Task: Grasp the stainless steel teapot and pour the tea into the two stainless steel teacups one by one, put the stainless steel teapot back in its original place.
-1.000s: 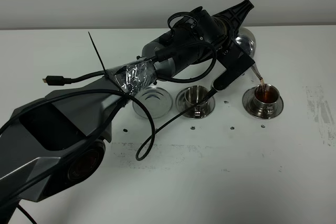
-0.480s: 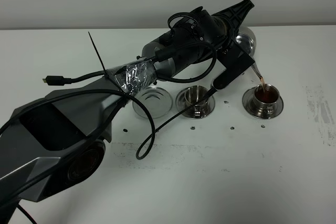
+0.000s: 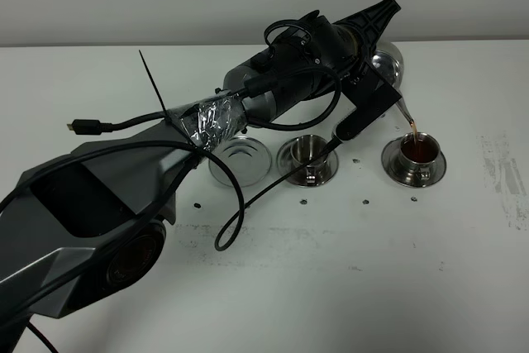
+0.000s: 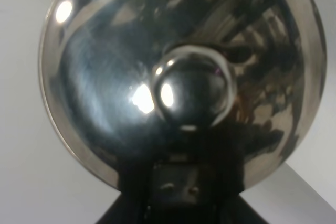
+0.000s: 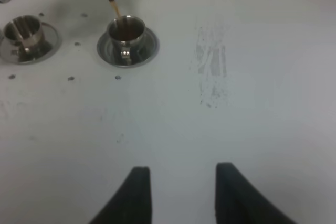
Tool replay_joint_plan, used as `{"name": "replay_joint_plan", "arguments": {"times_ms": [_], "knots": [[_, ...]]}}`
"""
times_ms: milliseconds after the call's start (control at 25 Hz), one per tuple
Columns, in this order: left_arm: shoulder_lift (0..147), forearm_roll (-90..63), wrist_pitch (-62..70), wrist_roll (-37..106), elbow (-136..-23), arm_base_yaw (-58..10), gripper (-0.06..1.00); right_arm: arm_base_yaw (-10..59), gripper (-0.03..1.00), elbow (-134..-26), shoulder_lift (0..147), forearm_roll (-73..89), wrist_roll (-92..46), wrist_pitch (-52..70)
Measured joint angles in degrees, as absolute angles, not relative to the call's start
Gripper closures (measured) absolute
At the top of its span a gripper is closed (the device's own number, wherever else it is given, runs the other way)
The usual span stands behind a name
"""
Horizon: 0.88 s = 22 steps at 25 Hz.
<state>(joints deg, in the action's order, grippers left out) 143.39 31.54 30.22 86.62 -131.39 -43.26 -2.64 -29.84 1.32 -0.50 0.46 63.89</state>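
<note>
My left gripper (image 3: 368, 59) is shut on the stainless steel teapot (image 3: 388, 68) and holds it tilted above the table. A thin brown stream runs from its spout (image 3: 405, 113) into the right teacup (image 3: 417, 149), which holds brown tea on its saucer. The second teacup (image 3: 307, 153) stands on its saucer in the middle, with a black gripper finger hanging over it. The bare ringed saucer (image 3: 240, 161) lies left of it. The left wrist view is filled by the teapot's lid and knob (image 4: 191, 85). My right gripper (image 5: 181, 192) is open and empty, high over bare table, with both cups (image 5: 126, 32) (image 5: 23, 32) far ahead.
A loose black cable (image 3: 240, 221) loops down from the left arm in front of the saucers. A USB plug (image 3: 87, 127) sticks out at the left. Scuff marks (image 3: 504, 171) mark the table at the right. A wall stands behind the table.
Nothing has visibly moved. The teapot stays tilted and the tea keeps running into the right teacup.
</note>
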Motion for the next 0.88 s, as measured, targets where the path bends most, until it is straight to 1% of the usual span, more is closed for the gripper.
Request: {"name": "replay_joint_plan", "arguments": {"times_ms": [280,640,880], "knots": [[143.39,29.96,31.08,86.14,-131.39,-43.26,0.74,-2.64,0.65,-29.84,1.32,-0.5,0.46,63.89],[143.39,24.05,35.07,83.21,-131.39,-42.9,0.74,-2.64,0.65,-29.84,1.32,-0.5,0.46,63.89],[142.83,19.19,38.13,75.99,-131.39,-41.66,0.74,-2.64,0.65,-29.84,1.32,-0.5,0.46,63.89]]}}
